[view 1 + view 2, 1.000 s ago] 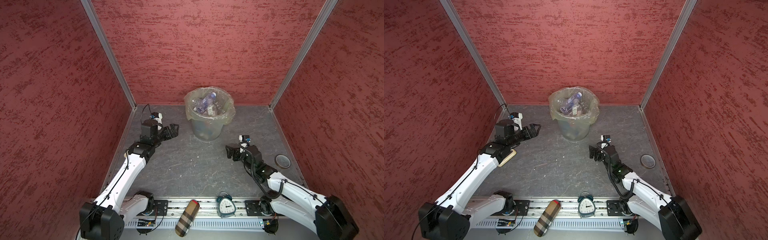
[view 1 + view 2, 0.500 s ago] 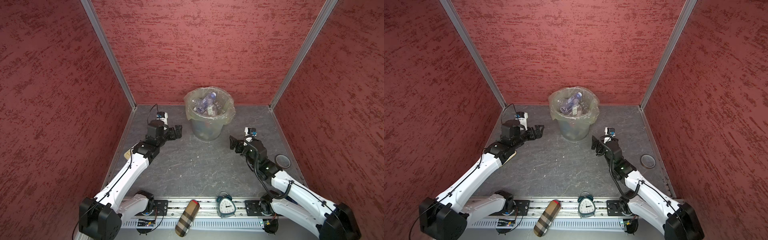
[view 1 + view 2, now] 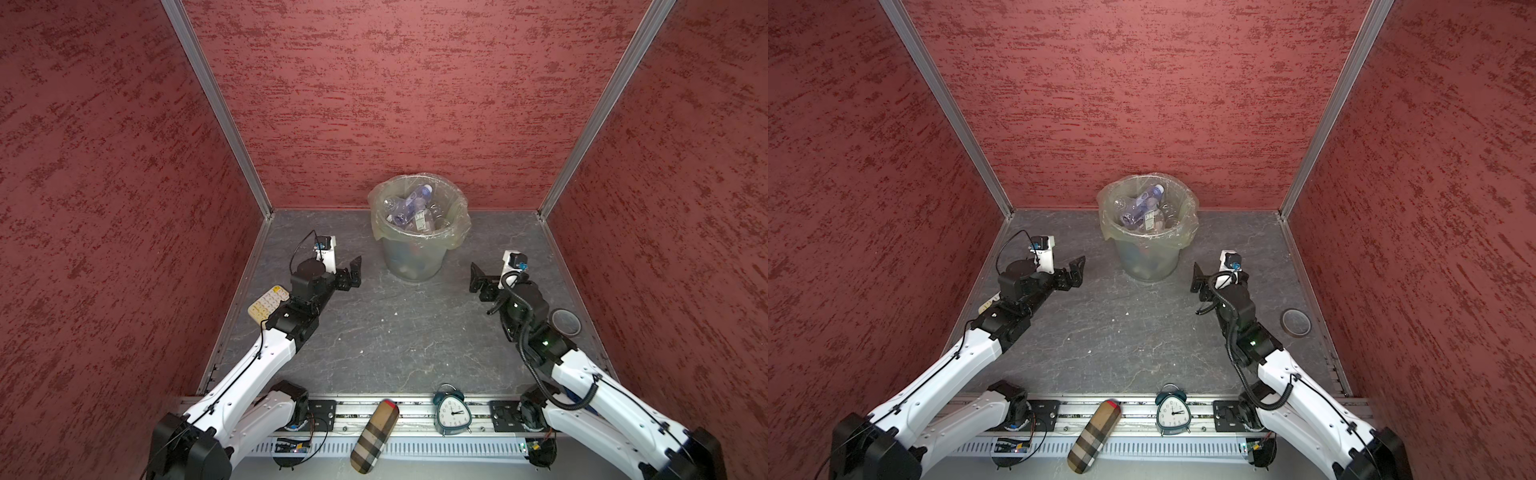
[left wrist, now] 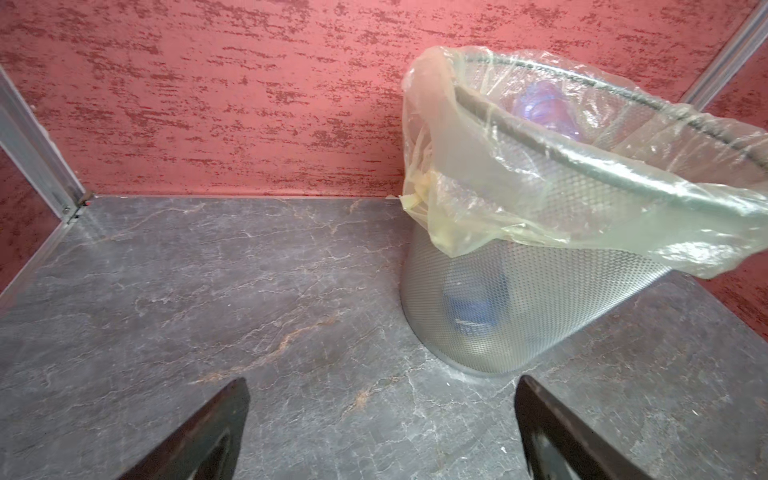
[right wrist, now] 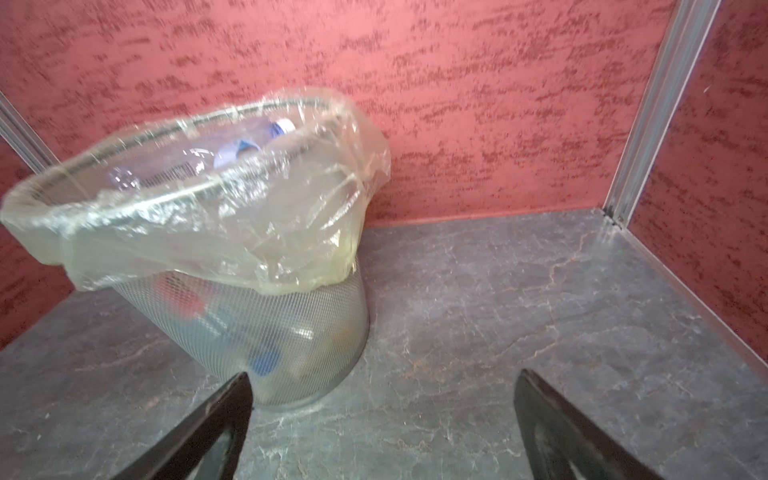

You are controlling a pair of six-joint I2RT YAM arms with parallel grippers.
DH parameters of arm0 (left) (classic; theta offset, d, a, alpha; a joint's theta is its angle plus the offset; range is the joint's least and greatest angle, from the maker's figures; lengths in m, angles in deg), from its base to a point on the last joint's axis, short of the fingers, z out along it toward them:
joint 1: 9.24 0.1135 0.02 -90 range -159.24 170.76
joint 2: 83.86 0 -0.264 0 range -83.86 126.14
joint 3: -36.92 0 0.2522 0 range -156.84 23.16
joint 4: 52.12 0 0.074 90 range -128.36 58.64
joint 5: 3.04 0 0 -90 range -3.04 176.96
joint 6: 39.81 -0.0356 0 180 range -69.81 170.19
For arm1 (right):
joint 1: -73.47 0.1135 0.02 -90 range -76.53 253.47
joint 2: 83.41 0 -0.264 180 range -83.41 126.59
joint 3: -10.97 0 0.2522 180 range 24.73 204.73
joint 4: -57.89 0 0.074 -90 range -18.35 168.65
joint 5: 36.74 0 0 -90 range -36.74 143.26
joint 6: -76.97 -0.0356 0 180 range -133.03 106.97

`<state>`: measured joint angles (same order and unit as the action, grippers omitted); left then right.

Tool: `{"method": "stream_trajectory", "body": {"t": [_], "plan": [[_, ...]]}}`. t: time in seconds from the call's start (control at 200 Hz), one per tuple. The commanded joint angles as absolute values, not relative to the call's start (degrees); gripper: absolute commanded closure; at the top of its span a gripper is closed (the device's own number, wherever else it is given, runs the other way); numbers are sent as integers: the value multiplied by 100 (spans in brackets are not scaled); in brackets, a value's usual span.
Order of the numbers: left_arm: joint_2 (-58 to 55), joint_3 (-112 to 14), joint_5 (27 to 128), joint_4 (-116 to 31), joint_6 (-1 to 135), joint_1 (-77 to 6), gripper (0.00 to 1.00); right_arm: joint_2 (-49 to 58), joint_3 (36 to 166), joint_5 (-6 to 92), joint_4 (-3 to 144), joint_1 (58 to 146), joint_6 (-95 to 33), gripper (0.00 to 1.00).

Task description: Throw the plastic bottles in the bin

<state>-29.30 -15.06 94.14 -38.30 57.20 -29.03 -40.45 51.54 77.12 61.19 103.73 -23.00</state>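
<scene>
The bin, a mesh bucket lined with a yellowish bag, stands at the back middle of the table. Several plastic bottles lie piled inside it. My left gripper hovers open and empty just left of the bin. My right gripper hovers open and empty just right of it. In the left wrist view the bin fills one side beyond the open gripper. The right wrist view shows the bin close past the open gripper. I see no bottle on the table.
A cream calculator lies by the left wall beside my left arm. A plaid case and a teal alarm clock rest on the front rail. A dark round ring lies near the right wall. Red walls enclose three sides.
My right gripper has risen, while my left gripper has stayed nearly in place beside the bin. Both stayed open and empty. The calculator has come out from under the left arm.
</scene>
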Motion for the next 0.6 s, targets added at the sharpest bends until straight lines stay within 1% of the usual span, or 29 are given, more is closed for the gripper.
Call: {"method": "stream_trajectory", "body": {"t": [0.0, 0.115, 0.215, 0.341, 0.446, 0.596], "plan": [[-3034, -1376, 9533, -3933, 5754, -2632, 1, -4511, 4711, 7747, 5363, 10371, -1873, 1], [-3313, -1057, 9329, -4127, 5726, -2424, 1, -4735, 4625, 7736, 5501, 10371, -1824, 1], [-3618, -631, 9126, -4563, 5402, -2331, 0, -4469, 4781, 7973, 5760, 10371, -1817, 1], [-3830, -140, 9227, -4912, 5229, -2189, 1, -4128, 4838, 8294, 5750, 10365, -1688, 1], [-3950, 112, 9208, -5023, 5285, -2028, 1, -3881, 4913, 8379, 5841, 10313, -1466, 1], [-4175, 651, 9048, -5609, 5152, -1838, 1, -3602, 4887, 8304, 5689, 10006, -1514, 1]]}}
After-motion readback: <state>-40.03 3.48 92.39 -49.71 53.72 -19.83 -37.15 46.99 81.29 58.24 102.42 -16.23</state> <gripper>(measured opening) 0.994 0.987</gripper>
